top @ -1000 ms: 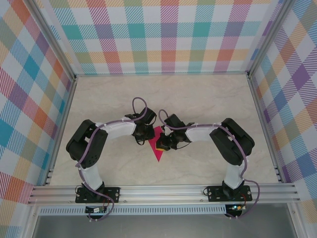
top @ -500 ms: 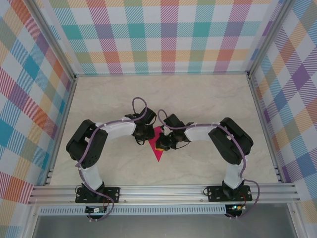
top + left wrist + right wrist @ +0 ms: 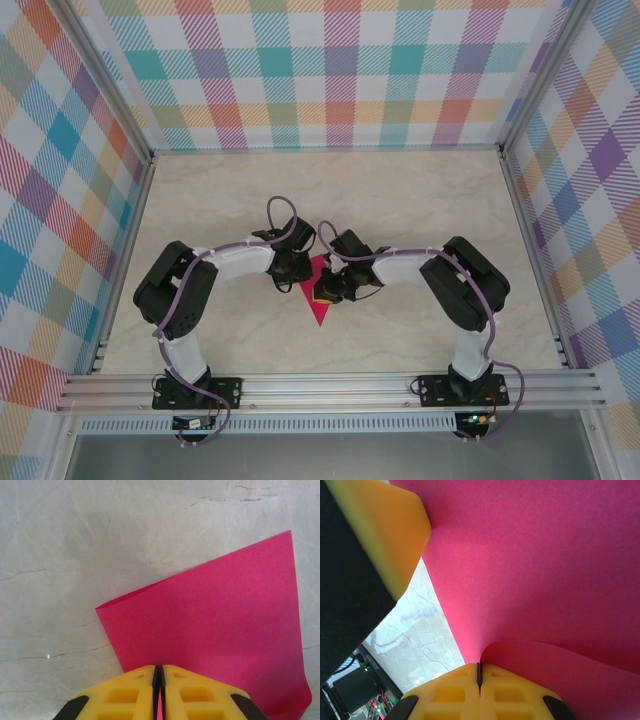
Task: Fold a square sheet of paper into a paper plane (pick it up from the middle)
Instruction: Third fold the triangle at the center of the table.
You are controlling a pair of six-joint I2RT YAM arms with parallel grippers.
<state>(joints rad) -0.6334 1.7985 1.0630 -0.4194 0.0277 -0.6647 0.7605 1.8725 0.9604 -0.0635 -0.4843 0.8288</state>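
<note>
The square sheet of paper is magenta-pink and folded; from above it looks like a narrow triangle pointing at the near edge, held between the two arms at mid-table. My left gripper grips its left side. In the left wrist view the yellow fingers are shut, with the paper running out from the seam of the left gripper. My right gripper is shut on the paper's other side. There a curled flap bends into the seam of the right gripper.
The marble-patterned table is fenced by checked walls at the back and both sides, with an aluminium rail along the near edge. The left gripper's yellow finger sits close at the upper left of the right wrist view.
The right gripper has stayed where it was. The paper and both grips look the same.
</note>
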